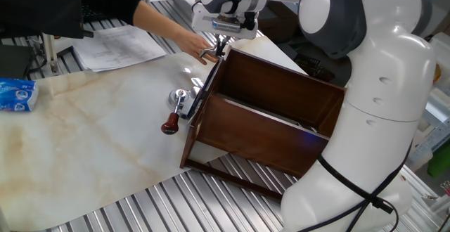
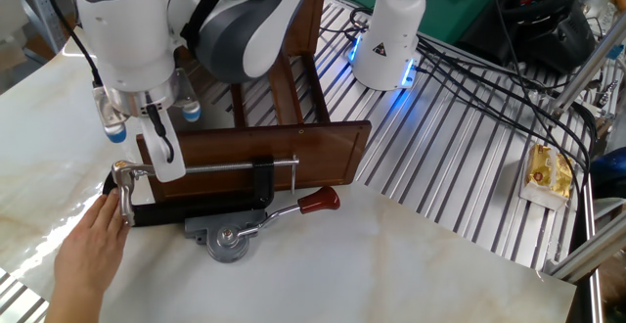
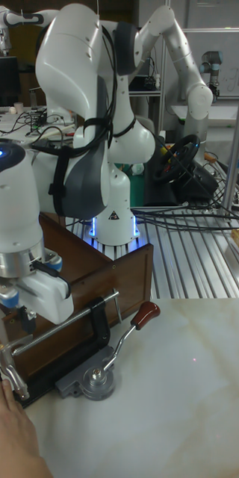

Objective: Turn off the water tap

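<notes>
A: Where's the tap?

B: At the left end of the clamp [image 2: 201,208], on the table [image 2: 411,264] in front of the box [image 2: 284,152]. The tap [image 2: 125,188] is the small silver piece there, and its lever hangs down toward the near edge. A person's hand [image 2: 86,254] touches it from the near side.

A: And the gripper?

B: The gripper [image 2: 156,157] sits just above and to the right of the tap, pointing down beside the box wall. In the tall view the tap [image 3: 7,371] lies below the gripper [image 3: 21,317], toward the near left.

A: Are the fingers open?

B: No, they are shut. The white part is the gripper's body; the fingers are black. They seem to hold nothing.

A: Which way does the lever run?

B: Roughly near to far, across the clamp's length. So the fingers would need to go down and left to straddle it, I judge.

A: Anything in the way?

B: The hand is nearer to the tap than the fingers are. From the opposite side, the hand [image 1: 191,43] and tap [image 1: 207,52] crowd together.
</notes>
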